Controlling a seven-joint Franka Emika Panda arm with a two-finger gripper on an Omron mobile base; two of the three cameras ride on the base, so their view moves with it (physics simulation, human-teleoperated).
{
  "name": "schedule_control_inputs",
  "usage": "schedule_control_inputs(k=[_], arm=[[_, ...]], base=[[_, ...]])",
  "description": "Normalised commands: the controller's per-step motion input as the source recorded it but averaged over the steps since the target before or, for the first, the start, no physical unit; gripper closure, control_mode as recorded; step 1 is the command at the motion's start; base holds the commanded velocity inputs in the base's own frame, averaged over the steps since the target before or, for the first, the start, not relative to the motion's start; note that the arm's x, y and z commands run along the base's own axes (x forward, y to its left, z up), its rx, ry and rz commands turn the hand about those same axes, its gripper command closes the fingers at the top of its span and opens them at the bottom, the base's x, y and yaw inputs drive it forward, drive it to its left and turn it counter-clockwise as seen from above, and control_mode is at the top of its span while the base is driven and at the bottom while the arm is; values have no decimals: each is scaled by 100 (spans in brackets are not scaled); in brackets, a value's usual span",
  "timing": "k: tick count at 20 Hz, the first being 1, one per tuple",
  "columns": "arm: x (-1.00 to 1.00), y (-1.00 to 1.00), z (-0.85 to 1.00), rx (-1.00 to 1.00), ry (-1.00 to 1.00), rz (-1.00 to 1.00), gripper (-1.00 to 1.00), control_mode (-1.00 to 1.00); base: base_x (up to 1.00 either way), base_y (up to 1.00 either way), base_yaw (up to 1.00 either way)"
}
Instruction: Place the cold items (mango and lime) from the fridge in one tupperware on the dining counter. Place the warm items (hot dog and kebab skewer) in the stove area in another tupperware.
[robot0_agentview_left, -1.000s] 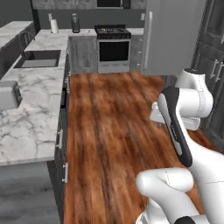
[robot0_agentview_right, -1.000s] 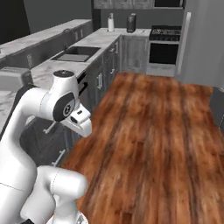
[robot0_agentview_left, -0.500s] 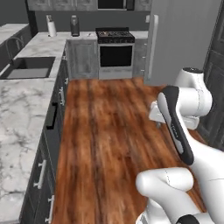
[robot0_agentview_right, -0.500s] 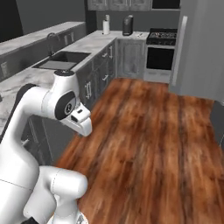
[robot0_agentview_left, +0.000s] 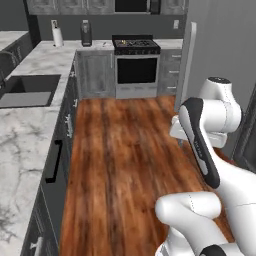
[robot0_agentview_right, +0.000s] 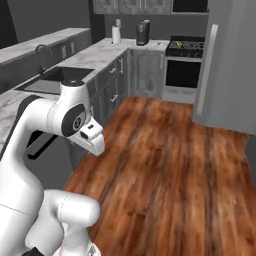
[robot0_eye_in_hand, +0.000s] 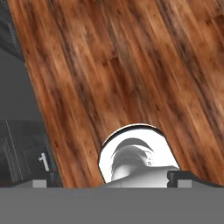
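The fridge (robot0_agentview_left: 215, 55) stands ahead and to the arm's right, beside the stove (robot0_agentview_left: 136, 65) at the far end of the wood floor (robot0_agentview_left: 125, 160). The fingers (robot0_eye_in_hand: 109, 183) gape fully apart, holding nothing, pointing down at floorboards, well apart from the fridge.

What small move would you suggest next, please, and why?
Probably drive on toward the fridge: it stands closed on the right past the wood floor, the arm is folded, and the open gripper holds nothing, with no fruit in sight.

Both base views face the stove (robot0_agentview_left: 136, 62); hand view looks floorward.
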Motion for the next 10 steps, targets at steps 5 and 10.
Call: schedule_control_inputs(k=[5, 10], arm=[[0, 0, 0, 0, 0, 0, -100, 100], [0, 0, 0, 0, 0, 0, -100, 100]], base=[[100, 0, -2], [100, 22, -10]])
